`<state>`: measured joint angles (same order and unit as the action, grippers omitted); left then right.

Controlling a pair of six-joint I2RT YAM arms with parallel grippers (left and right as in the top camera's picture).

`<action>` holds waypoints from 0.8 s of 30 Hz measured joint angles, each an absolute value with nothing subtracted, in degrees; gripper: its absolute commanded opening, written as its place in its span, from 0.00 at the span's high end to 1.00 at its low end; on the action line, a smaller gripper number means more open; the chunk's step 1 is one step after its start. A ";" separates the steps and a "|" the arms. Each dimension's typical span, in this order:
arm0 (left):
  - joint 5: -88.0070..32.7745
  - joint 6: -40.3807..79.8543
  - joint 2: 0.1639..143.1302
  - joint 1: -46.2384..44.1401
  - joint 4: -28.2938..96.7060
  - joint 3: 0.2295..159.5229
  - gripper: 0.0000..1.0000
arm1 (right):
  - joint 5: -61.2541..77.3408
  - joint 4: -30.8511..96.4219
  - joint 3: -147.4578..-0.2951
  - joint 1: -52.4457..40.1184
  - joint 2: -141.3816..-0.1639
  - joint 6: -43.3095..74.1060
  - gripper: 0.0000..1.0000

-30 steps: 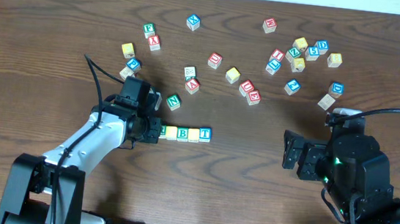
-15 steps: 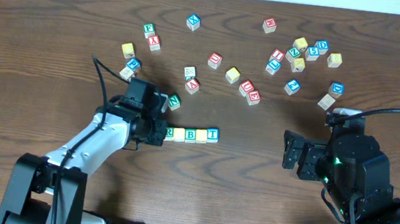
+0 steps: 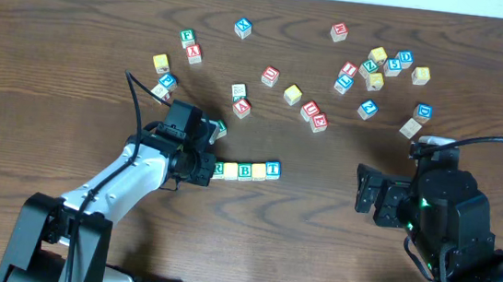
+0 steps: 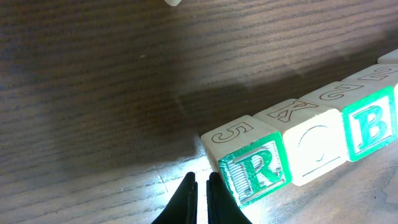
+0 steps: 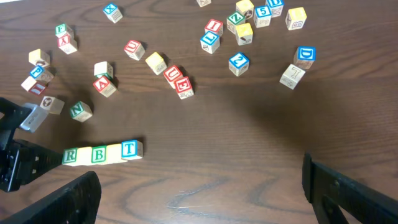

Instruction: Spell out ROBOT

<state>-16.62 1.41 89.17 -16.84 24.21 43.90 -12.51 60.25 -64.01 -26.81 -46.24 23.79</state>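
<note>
Five letter blocks lie in one touching row on the wooden table: green R [image 3: 220,169], a pale block, green B [image 3: 245,170], another pale block, blue T [image 3: 273,170]. In the left wrist view the R [image 4: 258,171], a faint O [image 4: 317,146] and the B [image 4: 370,124] show close up. My left gripper [image 3: 204,170] is shut and empty, its tips [image 4: 199,199] against the R block's left side. My right gripper [image 3: 368,194] is open and empty [image 5: 202,199], well to the right of the row [image 5: 98,153].
Several loose letter blocks lie scattered across the far half of the table. A green N block [image 3: 219,129] sits just behind my left wrist. Others cluster at the back left [image 3: 165,82], the middle [image 3: 314,115] and the back right [image 3: 374,65].
My left gripper has slid to the right, shut, and pushed the whole row of blocks a little to the right. The right arm has not moved.
</note>
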 measured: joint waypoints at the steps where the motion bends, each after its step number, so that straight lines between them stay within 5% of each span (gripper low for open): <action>1: -16.62 1.41 89.17 -16.84 24.18 43.90 0.93 | -12.51 60.25 -64.01 -26.81 -46.24 23.79 0.01; 24: -7.53 7.90 85.10 -10.81 27.79 43.90 0.92 | -12.49 60.25 -64.01 -26.81 -46.24 23.79 0.01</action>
